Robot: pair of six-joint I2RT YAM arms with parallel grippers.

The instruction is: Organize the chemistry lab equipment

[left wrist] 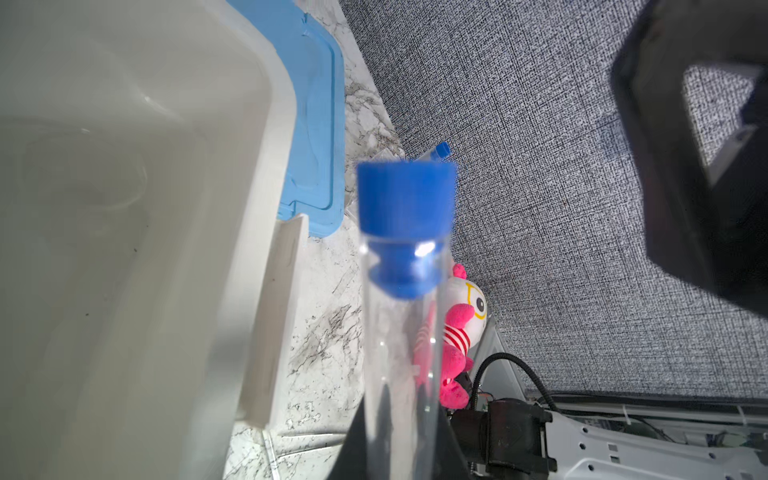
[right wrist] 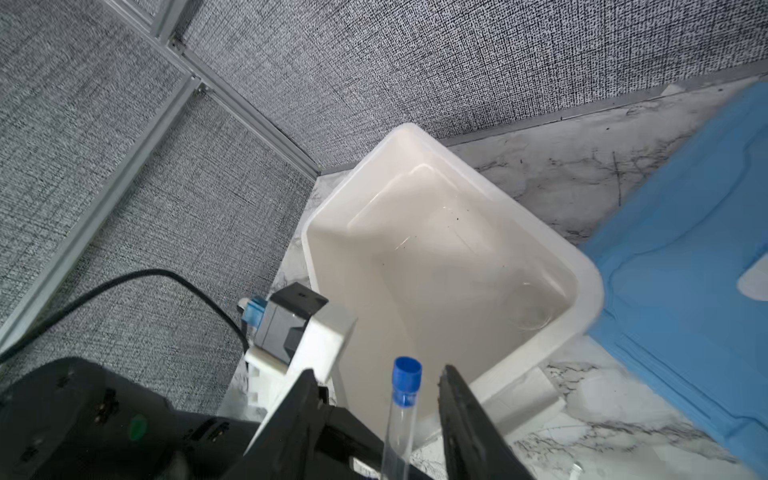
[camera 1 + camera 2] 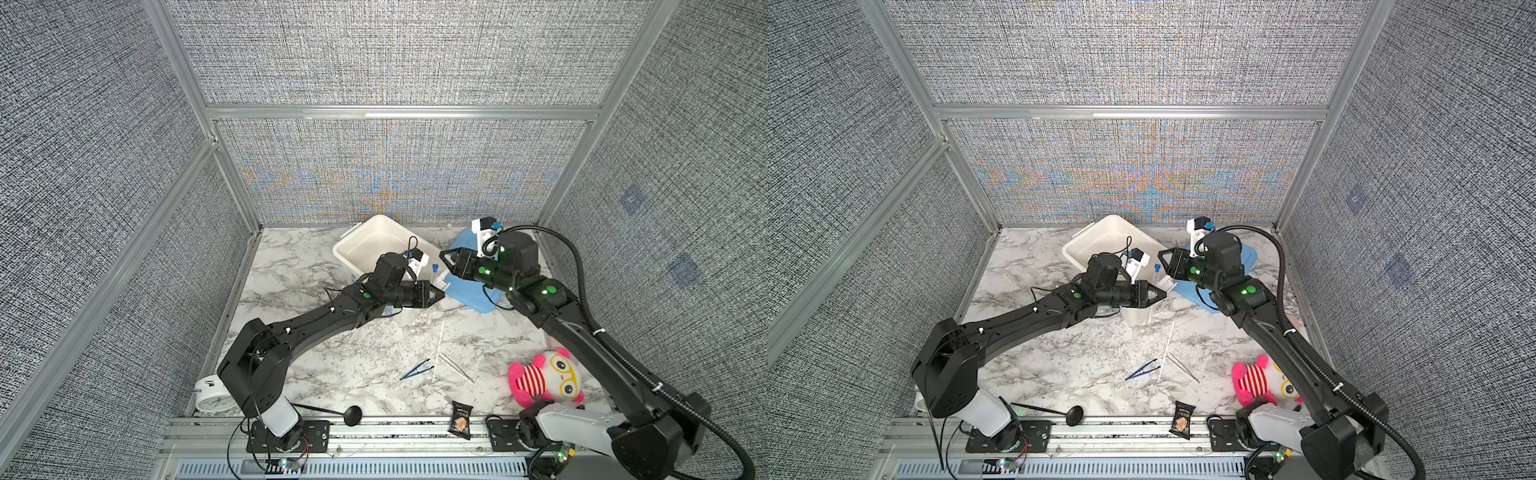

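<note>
My left gripper (image 3: 440, 294) (image 1: 401, 419) is shut on a clear blue-capped tube (image 3: 433, 286) (image 1: 405, 257) and holds it upright beside the near corner of the white bin (image 3: 353, 243). My right gripper (image 3: 446, 259) (image 2: 378, 372) is open, its fingers still short of that tube's cap (image 2: 407, 374). A second blue-capped tube (image 1: 440, 148) lies by the blue lid (image 1: 316, 124). On the marble near the front lie the dark blue tweezers (image 3: 415, 369), a thin white stick (image 3: 438, 351) and silver tweezers (image 3: 456, 367).
The blue lid (image 3: 469, 295) lies right of the bin, under my right arm. A pink striped plush toy (image 3: 548, 380), a black snack packet (image 3: 460, 419), a black spoon (image 3: 353, 415) and a white clock (image 3: 212, 397) sit along the front. Fabric walls enclose the table.
</note>
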